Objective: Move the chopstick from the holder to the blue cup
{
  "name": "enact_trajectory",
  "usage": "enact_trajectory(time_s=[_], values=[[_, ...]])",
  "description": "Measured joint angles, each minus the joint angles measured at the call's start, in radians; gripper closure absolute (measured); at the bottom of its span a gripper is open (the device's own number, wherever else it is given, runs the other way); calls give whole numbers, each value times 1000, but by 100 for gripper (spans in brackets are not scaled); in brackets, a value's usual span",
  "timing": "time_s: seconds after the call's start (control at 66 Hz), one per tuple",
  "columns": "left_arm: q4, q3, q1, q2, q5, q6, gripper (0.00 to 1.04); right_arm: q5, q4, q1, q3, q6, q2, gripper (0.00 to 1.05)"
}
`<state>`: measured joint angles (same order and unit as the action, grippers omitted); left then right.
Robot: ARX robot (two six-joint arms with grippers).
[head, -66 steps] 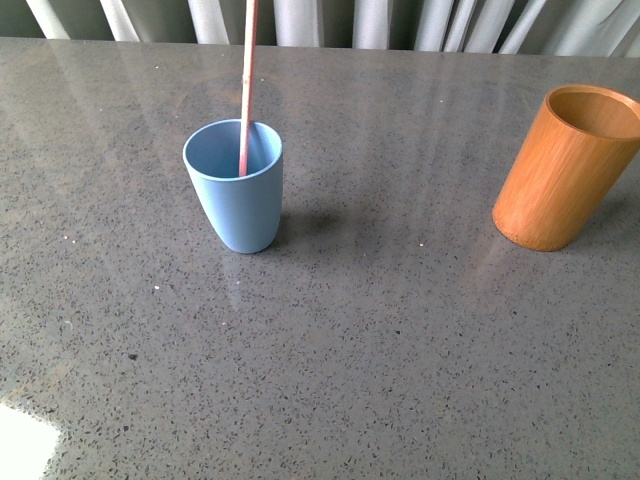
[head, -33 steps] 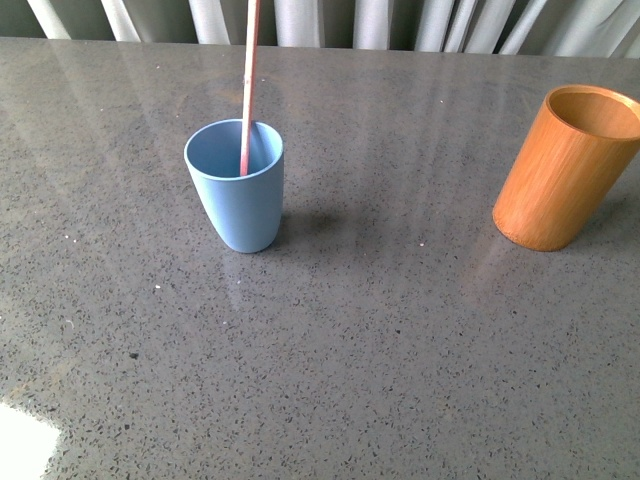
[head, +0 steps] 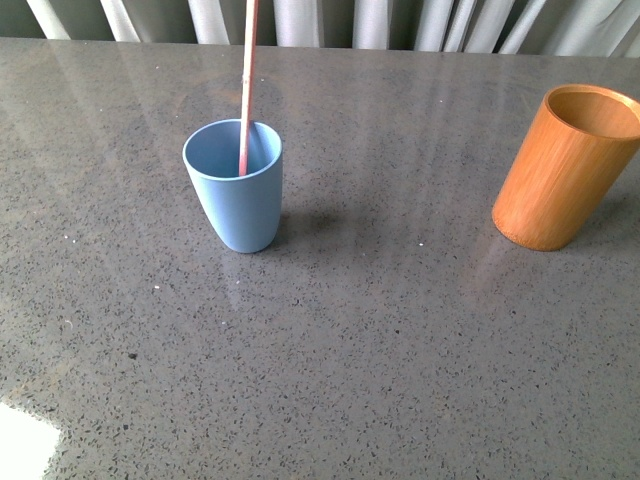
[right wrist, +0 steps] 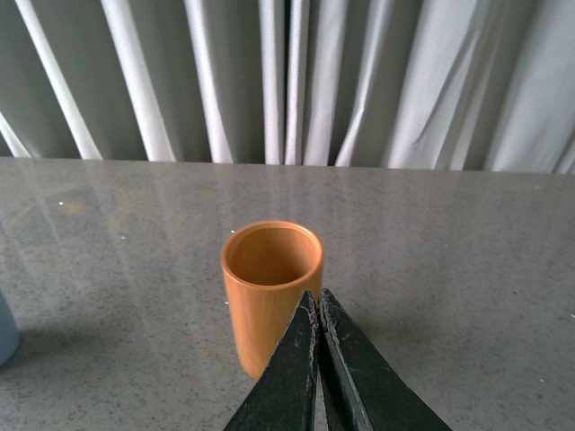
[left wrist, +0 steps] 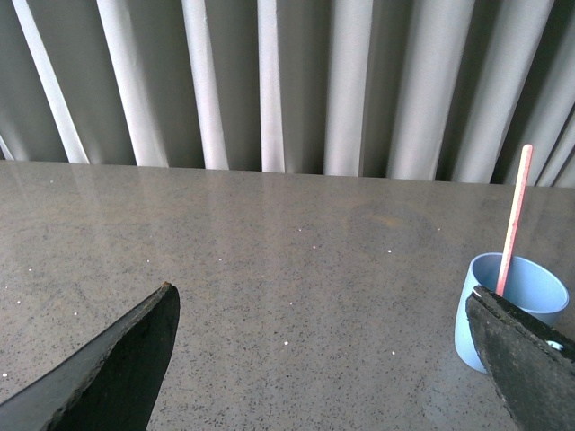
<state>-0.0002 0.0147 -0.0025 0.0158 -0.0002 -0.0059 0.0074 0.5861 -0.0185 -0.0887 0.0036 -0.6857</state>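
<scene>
Pleated grey curtains back a speckled grey tabletop (head: 400,350). The chopstick (head: 246,90) stands near-upright in the blue cup (head: 236,200), beside the left gripper (left wrist: 323,350), whose jaws are spread; the right gripper (right wrist: 319,310), pressed together and empty, faces the holder (right wrist: 269,287), whose visible interior looks empty.

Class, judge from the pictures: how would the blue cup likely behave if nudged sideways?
The blue cup tapers to a narrow base, so it probably tips easily. The tall chopstick leaning inside likely adds leverage. It looks light, so it may slide on the glossy table.

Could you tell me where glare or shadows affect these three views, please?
Front view: blown-out white glare on the table at the near left corner, and a soft shadow right of the blue cup. Left wrist view: faint curtain reflections on the tabletop. Right wrist view: soft shadows right of the blue cup and the holder, the holder sharp.
</scene>
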Motion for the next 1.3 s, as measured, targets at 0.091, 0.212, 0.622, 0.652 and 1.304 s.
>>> enact_trajectory(time_s=[0.091,0.212,0.622,0.652,1.304], values=[[0,0,0,0,1,0,9,-5,-42,14,22,0,64,103],[0,0,0,0,0,0,9,-7,-86,15,39,0,126,103],[0,0,0,0,0,1,9,-7,-187,16,67,0,287,103],[0,0,0,0,0,1,9,-8,-200,16,67,0,300,103],[0,0,0,0,0,1,9,-7,-410,16,67,0,511,103]])
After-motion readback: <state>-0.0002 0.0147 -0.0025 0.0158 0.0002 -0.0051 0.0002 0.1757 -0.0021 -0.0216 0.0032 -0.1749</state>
